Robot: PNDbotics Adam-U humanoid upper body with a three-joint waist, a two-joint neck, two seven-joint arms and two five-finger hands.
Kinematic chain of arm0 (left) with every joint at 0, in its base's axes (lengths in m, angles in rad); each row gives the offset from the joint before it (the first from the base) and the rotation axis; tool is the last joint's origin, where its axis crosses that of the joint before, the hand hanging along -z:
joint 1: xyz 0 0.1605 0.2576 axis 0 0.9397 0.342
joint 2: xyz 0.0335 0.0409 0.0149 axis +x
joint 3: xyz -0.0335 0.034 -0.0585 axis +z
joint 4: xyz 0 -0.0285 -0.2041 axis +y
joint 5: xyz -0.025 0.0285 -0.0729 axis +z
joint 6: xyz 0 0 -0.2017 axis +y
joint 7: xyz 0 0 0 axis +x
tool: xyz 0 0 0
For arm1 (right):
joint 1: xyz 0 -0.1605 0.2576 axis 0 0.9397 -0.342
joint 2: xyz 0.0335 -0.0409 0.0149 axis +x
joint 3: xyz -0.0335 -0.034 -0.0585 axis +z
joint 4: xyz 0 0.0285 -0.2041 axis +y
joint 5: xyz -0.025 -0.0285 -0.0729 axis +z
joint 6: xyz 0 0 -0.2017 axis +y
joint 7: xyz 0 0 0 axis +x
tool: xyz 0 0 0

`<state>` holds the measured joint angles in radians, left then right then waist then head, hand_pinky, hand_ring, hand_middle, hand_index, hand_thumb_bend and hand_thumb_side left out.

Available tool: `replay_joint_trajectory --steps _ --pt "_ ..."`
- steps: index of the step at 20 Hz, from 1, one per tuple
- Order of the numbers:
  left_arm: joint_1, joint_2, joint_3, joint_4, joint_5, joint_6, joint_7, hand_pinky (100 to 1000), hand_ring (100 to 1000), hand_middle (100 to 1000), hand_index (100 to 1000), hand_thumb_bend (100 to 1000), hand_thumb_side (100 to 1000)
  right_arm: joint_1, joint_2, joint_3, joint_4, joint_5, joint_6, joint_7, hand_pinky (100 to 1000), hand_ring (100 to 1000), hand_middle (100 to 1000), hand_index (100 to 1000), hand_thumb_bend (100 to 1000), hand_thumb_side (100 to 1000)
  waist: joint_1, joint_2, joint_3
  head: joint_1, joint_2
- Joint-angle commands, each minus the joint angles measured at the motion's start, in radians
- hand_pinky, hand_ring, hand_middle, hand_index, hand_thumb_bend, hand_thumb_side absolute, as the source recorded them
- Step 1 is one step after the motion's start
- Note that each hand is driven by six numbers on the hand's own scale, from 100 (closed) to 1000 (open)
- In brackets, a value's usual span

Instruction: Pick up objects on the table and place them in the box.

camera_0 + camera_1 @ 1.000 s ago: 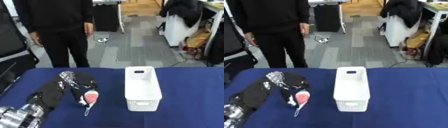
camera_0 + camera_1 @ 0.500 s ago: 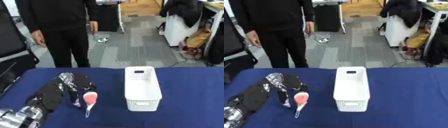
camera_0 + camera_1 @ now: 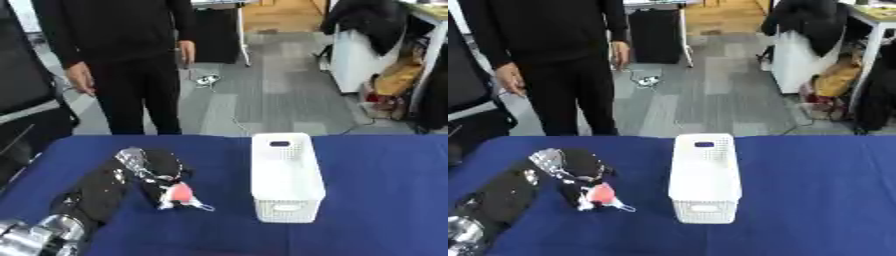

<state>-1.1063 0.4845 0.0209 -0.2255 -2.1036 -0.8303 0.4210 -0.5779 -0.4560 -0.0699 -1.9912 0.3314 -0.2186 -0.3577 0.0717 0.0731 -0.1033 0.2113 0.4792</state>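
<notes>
My left hand (image 3: 150, 171) reaches in from the lower left over the blue table (image 3: 376, 200), its black fingers curled round a small red and white object (image 3: 180, 193). A thin pale loop hangs from the object towards the right. The hand and object are left of the white perforated box (image 3: 284, 176), about a hand's width from its left wall. The box stands lengthwise at the table's middle, and its inside looks empty from here. I cannot tell whether the object touches the cloth. My right hand shows in neither view.
A person in black stands beyond the table's far edge at the left, hands at their sides. A dark chair (image 3: 31, 107) is at the far left. Blue table surface stretches to the right of the box.
The left hand has stayed almost where it was. The thin strand that hung straight down from the object now points to the right, and the object sits about as high as before.
</notes>
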Motion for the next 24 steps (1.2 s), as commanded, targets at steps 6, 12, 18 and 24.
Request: replay_joint_trajectory --steps 6,12,18,24 --pt "-0.058 0.081 -0.011 -0.013 0.033 -0.077 0.265 100 100 100 153 100 809 -0.001 -0.032 -0.006 -0.009 0.001 -0.002 -0.004 227 420 449 1000 149 1000 0.000 -0.020 0.011 -0.007 0.020" --pt "-0.079 0.099 -0.013 -0.012 0.043 -0.077 0.312 100 100 100 151 100 809 0.005 -0.036 -0.007 -0.009 0.004 -0.002 -0.005 227 420 450 1000 149 1000 0.000 -0.022 0.017 -0.017 0.016" --pt "-0.113 0.084 -0.025 -0.024 0.050 -0.077 0.395 100 100 100 143 100 786 0.008 -0.037 -0.009 -0.009 0.007 0.007 -0.013 228 420 450 1000 150 1000 0.002 -0.025 0.018 -0.016 0.004" --pt "-0.129 0.062 -0.042 -0.018 0.012 -0.077 0.483 100 100 100 145 100 793 0.002 -0.031 -0.010 -0.009 0.003 0.013 -0.018 228 420 450 1000 144 1000 0.005 -0.026 0.011 -0.021 -0.021"
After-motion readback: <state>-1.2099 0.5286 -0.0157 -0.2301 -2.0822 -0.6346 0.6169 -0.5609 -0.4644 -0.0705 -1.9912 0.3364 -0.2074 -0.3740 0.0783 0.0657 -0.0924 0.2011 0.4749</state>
